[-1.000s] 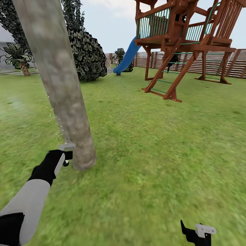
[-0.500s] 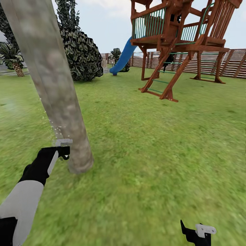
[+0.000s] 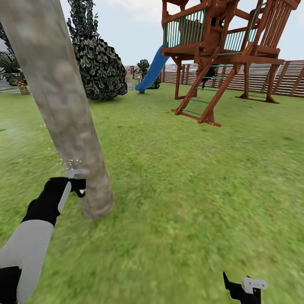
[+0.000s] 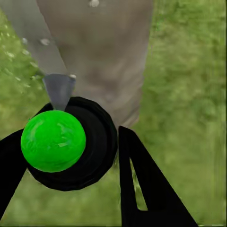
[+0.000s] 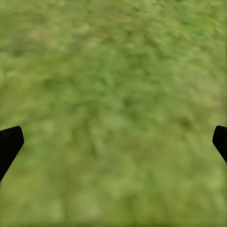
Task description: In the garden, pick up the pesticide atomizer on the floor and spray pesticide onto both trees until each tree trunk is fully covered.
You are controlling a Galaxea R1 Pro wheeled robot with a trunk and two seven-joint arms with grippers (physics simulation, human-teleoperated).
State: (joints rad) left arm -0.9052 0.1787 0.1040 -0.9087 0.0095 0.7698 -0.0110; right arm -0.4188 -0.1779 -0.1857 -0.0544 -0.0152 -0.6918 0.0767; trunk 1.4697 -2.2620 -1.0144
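The atomizer (image 4: 61, 144) sits between the left gripper's (image 3: 78, 185) fingers (image 4: 142, 184), which close on its round black body; a bright green ball tops it and its grey nozzle (image 3: 77, 173) points toward the trunk (image 3: 63, 105). Small pale droplets hang in the air just beyond the nozzle, beside the bark. The trunk stands just ahead of the fingertips, thick, leaning, mottled grey-brown with greenish patches, its foot sunk in the lawn (image 3: 190, 190). In the left wrist view the trunk (image 4: 101, 52) rises directly past the atomizer, with grass on either side.

The right gripper (image 3: 242, 289) hangs low over bare grass, well apart from the trunk; in the right wrist view its two black fingertips (image 5: 9, 144) stand far apart at the picture's edges with only grass (image 5: 113, 104) between them, holding nothing.

The lawn is flat, blotchy green and runs to a reddish-brown slat fence (image 3: 287, 78). Far beyond the left fingers stand a dark ragged bush (image 3: 99, 63) and a scaly palm (image 3: 14, 76). A wooden play tower (image 3: 219, 46) with green railings and a blue slide (image 3: 152, 71) stands on the grass far ahead of the right gripper, under a pale sky.
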